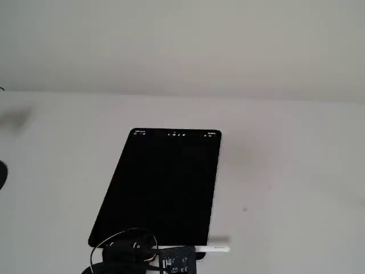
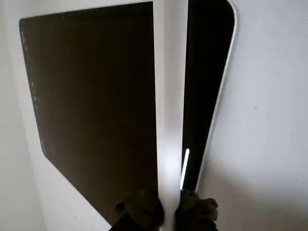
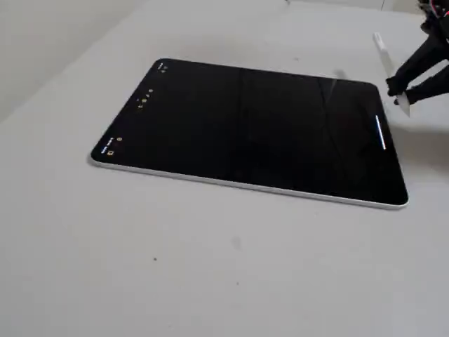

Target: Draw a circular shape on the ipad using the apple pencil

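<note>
We see the ipad (image 3: pixel 252 126) lying flat on the white table (image 3: pixel 140 267), screen up and black, with its row of tiny white icons (image 3: pixel 144 98) along the short side farthest from the arm. In a fixed view the gripper (image 1: pixel 162 257) sits at the bottom edge of the frame, just at the tablet's near short side, with a black cable (image 1: pixel 122 242) looping beside it. The apple pencil (image 1: pixel 214 248) is clamped between the two fingers and lies roughly level there, pointing to the right along that near edge. In the wrist view the pencil (image 2: pixel 171 96) runs as a blurred white bar straight up from the dark fingers (image 2: pixel 142 211) at the bottom of the frame, crossing the ipad (image 2: pixel 91 96) — the jaws are closed on its shaft. In another fixed view the gripper (image 3: pixel 403 95) stands off the right short edge of the tablet, holding the pencil (image 3: pixel 382 49) tilted above the table, clear of the glass. The ipad's short bright home bar (image 3: pixel 381 133) shows on the screen near that edge. We find no drawn loop on the screen in any view.
</note>
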